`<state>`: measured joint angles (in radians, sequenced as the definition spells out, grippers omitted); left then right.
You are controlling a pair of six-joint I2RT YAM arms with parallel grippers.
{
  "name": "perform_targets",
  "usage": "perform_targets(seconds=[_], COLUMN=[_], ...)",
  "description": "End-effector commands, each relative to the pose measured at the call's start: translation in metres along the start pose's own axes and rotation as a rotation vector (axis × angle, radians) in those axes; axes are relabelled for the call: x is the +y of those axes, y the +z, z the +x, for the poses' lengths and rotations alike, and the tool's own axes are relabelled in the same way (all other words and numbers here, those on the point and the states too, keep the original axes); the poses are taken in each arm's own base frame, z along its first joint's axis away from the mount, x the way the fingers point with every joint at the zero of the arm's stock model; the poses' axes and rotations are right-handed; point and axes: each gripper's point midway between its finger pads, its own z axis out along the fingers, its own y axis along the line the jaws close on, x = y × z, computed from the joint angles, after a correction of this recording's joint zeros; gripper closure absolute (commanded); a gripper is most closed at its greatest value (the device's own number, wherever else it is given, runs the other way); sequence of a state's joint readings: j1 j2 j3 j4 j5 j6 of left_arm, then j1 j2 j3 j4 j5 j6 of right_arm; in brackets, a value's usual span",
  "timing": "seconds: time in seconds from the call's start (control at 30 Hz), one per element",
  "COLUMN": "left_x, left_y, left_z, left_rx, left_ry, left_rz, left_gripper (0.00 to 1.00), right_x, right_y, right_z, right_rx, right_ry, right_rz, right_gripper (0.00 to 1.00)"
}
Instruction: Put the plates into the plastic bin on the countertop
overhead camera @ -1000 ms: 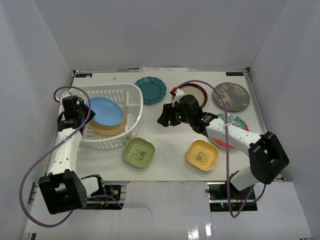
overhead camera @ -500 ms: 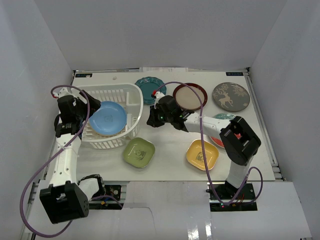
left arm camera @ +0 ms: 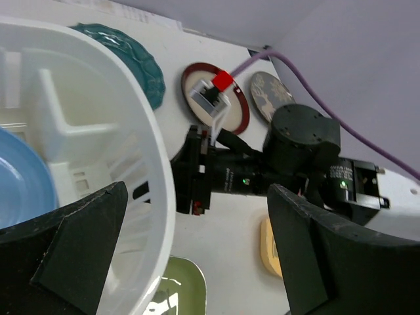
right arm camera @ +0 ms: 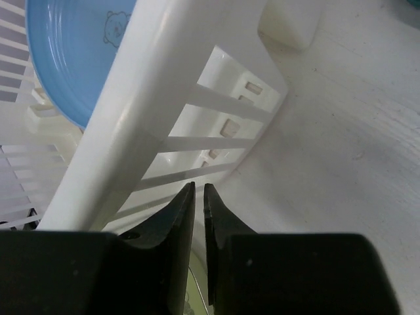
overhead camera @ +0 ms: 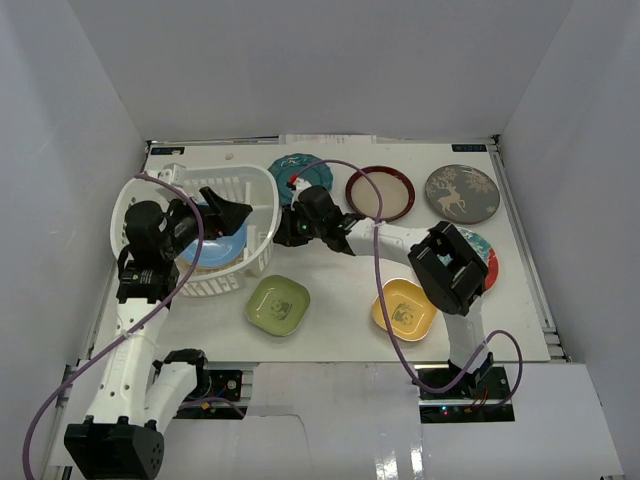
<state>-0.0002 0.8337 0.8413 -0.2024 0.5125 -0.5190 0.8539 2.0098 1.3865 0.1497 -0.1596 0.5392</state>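
While the left gripper (overhead camera: 228, 211) hangs over the bin (overhead camera: 210, 284) with jaws spread wide and empty, the right gripper (right arm camera: 199, 191) sits clenched on nothing just beside the bin's slotted wall, at its three o'clock. The bin lies at nine o'clock on the countertop (overhead camera: 330, 280), with a blue plate (overhead camera: 214, 248) inside. Outside it, the teal plate (left arm camera: 131, 65) is at two o'clock and the green plate (overhead camera: 278, 304) at five. The yellow plate (overhead camera: 405, 308), red-rimmed plate (overhead camera: 380, 192) and deer plate (overhead camera: 462, 193) lie farther right.

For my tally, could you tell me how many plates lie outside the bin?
6: teal plate, red-rimmed plate and deer plate at the back; red-and-teal plate half-covered on the right; green plate and yellow plate nearest. Others may be hidden.
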Motion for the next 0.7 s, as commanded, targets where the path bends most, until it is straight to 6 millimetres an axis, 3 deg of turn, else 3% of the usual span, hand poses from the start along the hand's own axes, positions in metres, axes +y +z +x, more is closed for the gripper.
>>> perform_targets(seconds=[0.0,0.2,0.37,0.4,0.67], left_x=[-0.025,-0.054,-0.076,-0.076,-0.086], left_y=[-0.001,-0.002,-0.002,-0.003,-0.010], left_z=[0.014,0.025,0.043,0.047,0.063], left_rx=[0.040,0.058,0.079,0.088,0.121], left_ry=[0.081,0.116,0.170,0.175,0.188], left_rz=[0.110,0.239,0.374,0.385,0.436], left_gripper=[0.02,0.02,0.02,0.02,0.02], right_x=[0.010,-0.046,-0.072,-0.079,-0.123], right_y=[-0.013,-0.059,-0.090,-0.092,-0.084], right_z=[-0.030,-0.028,-0.038,-0.032,-0.038], right_rx=[-0.094,-0.159,-0.231,-0.226,-0.377], right_ry=[-0.006,0.013,0.093,0.121,0.371], right_rz=[0.005,0.188,0.220,0.223,0.283], right_gripper=[0.83,0.62,0.50,0.49,0.37])
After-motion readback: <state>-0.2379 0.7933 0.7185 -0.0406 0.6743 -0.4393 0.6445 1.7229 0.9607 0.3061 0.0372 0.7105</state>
